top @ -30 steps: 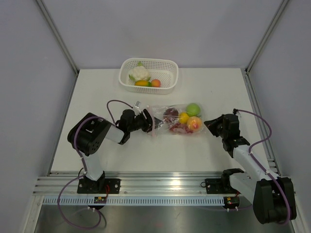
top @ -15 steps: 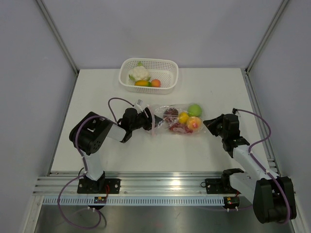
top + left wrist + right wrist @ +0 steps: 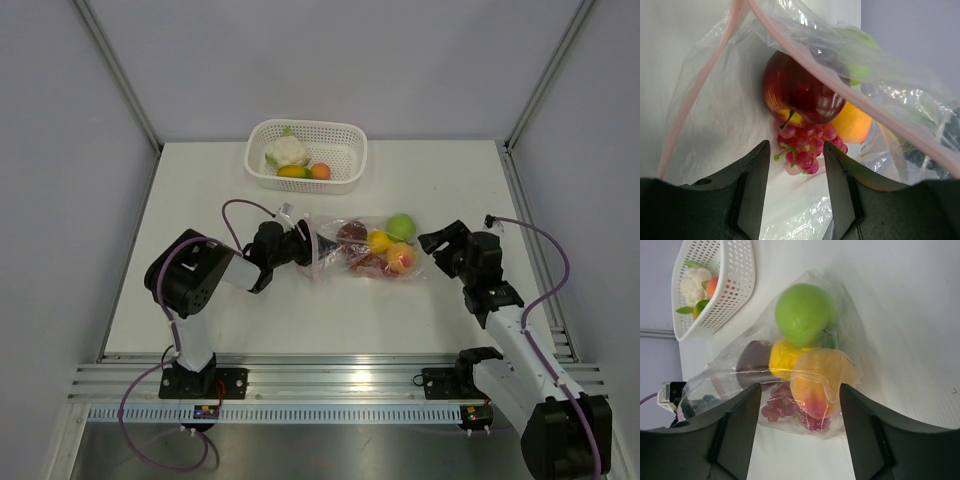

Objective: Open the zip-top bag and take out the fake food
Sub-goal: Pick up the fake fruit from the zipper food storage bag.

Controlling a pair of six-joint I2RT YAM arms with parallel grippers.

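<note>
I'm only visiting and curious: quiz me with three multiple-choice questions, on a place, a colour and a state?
1. Where is the white basket? A the table's far edge; B between the arm bases; C under the right arm.
2. What colour is the zip-top bag's zip strip? A blue; B pink; C black.
3. How is the right gripper? A shut on the bag; B hidden; C open, holding nothing.
Answers: A, it sits at that edge in the top view; B, pink in the left wrist view; C, its fingers stand apart.
</note>
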